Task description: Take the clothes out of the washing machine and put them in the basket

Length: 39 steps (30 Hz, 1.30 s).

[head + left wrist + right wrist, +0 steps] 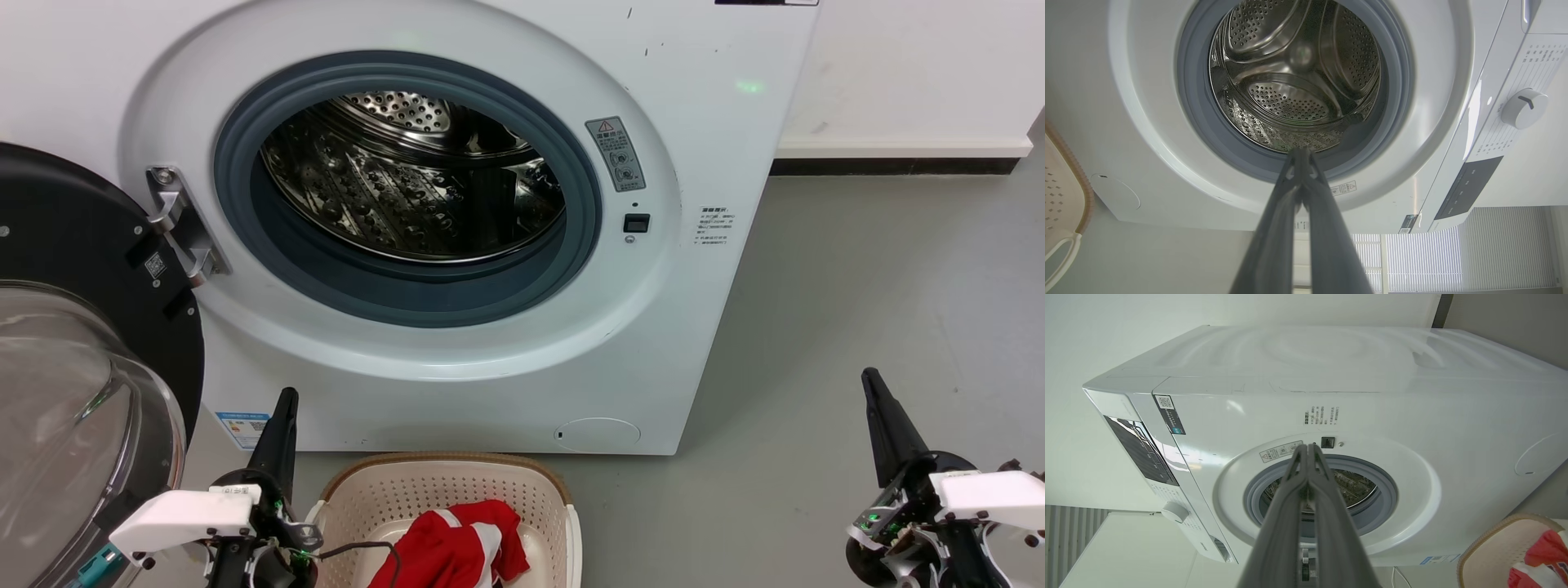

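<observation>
The white washing machine (457, 359) stands with its porthole open, and its steel drum (408, 188) holds no fabric that I can see. Red clothes (461, 547) with white stripes lie bunched in the cream basket (424, 482) on the floor below the porthole. My left gripper (286, 400) is shut, empty, just left of the basket, fingers pointing at the machine (1453, 122). My right gripper (869, 380) is shut and empty over the floor to the machine's right. The right wrist view shows the machine (1372, 416), the basket (1490, 547) and the clothes (1541, 559).
The black-rimmed glass door (73, 343) hangs open at the left, close beside my left arm. Grey floor (857, 310) stretches to the right of the machine, bounded by a white wall with a dark skirting (890, 166).
</observation>
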Tool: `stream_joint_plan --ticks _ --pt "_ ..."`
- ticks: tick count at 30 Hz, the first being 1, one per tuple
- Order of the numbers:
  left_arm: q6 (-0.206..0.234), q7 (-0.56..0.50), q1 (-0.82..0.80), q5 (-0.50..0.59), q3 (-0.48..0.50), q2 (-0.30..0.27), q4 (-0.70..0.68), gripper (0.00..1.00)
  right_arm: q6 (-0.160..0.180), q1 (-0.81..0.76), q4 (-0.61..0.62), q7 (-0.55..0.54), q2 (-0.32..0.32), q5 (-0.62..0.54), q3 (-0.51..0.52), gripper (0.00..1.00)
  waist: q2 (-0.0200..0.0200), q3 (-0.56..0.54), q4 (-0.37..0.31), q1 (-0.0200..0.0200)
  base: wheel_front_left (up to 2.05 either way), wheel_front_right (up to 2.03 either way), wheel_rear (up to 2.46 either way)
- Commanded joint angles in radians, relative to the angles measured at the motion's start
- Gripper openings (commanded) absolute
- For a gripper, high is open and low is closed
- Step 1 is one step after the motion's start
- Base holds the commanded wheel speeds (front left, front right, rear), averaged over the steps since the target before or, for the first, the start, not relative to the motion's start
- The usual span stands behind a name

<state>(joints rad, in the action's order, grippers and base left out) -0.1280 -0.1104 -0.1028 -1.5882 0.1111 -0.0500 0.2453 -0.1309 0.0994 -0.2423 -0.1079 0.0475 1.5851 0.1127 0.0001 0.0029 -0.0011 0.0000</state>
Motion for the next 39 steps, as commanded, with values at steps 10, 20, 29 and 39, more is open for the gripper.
stream_joint_plan --ticks 10,20,29,39 --pt "-0.005 -0.008 -0.010 -0.025 0.005 0.000 0.001 0.00 0.000 0.015 -0.004 -0.008 0.005 0.030 0.001 0.00 -0.0001 0.000 0.001 0.0000 0.00 0.00 0.00" --pt "-0.005 -0.008 -0.010 -0.025 0.005 -0.001 0.001 0.00 0.000 0.015 -0.004 -0.008 0.005 0.030 0.001 0.00 -0.0001 0.000 0.001 0.0000 0.00 0.00 0.00" --pt "-0.005 -0.008 -0.010 -0.025 0.005 -0.001 0.001 0.00 0.000 0.015 -0.004 -0.008 0.005 0.030 0.001 0.00 -0.0001 0.000 0.001 0.0000 0.00 0.00 0.00" --pt "-0.005 -0.008 -0.010 -0.026 0.005 0.000 0.000 0.00 0.000 0.015 -0.004 -0.008 0.005 0.030 0.001 0.00 -0.0001 0.000 0.001 0.0000 0.00 0.00 0.00"
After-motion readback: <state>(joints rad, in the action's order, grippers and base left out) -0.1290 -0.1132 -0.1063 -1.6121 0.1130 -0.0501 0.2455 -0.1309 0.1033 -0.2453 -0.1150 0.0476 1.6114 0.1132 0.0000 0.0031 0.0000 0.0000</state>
